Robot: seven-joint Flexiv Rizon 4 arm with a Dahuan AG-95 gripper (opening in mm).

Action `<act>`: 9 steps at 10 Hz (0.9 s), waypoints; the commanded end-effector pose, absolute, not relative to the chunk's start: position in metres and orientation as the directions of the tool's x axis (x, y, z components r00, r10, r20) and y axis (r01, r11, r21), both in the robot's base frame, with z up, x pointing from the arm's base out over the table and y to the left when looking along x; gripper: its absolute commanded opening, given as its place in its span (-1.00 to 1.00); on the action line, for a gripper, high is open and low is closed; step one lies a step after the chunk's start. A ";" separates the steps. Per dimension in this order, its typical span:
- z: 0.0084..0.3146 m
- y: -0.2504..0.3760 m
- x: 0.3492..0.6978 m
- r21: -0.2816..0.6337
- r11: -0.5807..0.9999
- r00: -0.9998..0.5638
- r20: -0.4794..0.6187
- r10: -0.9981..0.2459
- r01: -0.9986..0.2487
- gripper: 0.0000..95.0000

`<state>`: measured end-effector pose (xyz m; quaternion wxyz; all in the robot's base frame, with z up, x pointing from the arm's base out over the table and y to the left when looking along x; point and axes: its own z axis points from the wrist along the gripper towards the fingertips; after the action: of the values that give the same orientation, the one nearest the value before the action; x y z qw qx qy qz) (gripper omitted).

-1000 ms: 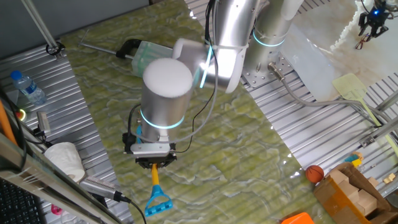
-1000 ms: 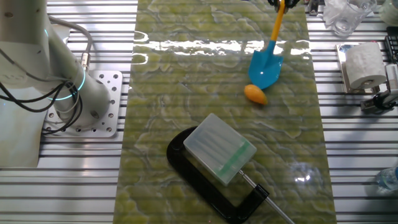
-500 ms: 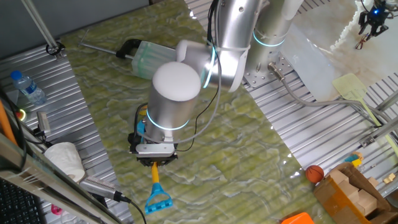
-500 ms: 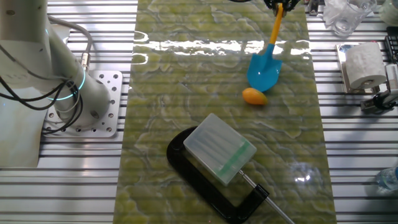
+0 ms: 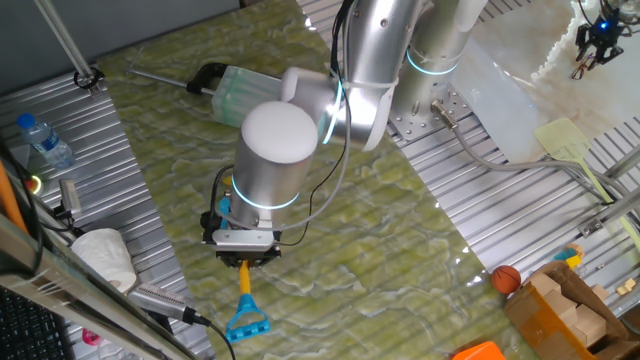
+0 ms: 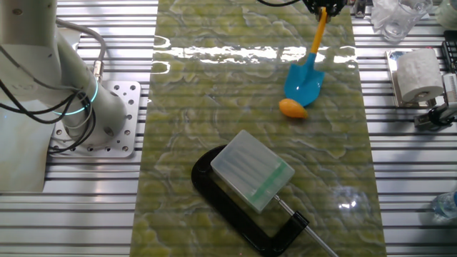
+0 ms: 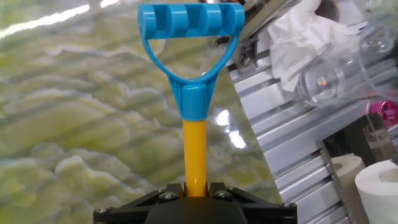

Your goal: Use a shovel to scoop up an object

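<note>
With the gripper (image 7: 195, 194) clamped on the shovel (image 6: 307, 75), its blade has edged back against the object (image 6: 293, 108). Lemon not scooped yet.

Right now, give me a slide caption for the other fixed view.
End effector grips the shovel by its yellow shaft, blue blade tip touching the object.

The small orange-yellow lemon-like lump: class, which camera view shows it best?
The other fixed view: the small orange-yellow lump lies unobstructed at the tip of the blue shovel blade. One fixed view hides it behind the arm; the hand view shows only the handle.
</note>
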<state>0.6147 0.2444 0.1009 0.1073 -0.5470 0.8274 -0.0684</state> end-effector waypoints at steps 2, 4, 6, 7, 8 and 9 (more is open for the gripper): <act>0.097 0.240 0.618 -0.228 0.401 -0.388 -0.101 -0.916 -0.887 -1.00; 0.095 0.234 0.621 -0.226 0.419 -0.406 -0.105 -0.908 -0.880 -1.00; 0.095 0.229 0.624 -0.219 0.426 -0.414 -0.098 -0.905 -0.878 -1.00; 0.095 0.228 0.624 -0.217 0.431 -0.420 -0.098 -0.902 -0.876 -1.00; 0.096 0.226 0.625 -0.215 0.451 -0.441 -0.097 -0.892 -0.866 -1.00; 0.096 0.225 0.625 -0.212 0.464 -0.453 -0.098 -0.886 -0.860 -1.00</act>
<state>0.6252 0.2250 0.0958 0.0968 -0.5138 0.8499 -0.0652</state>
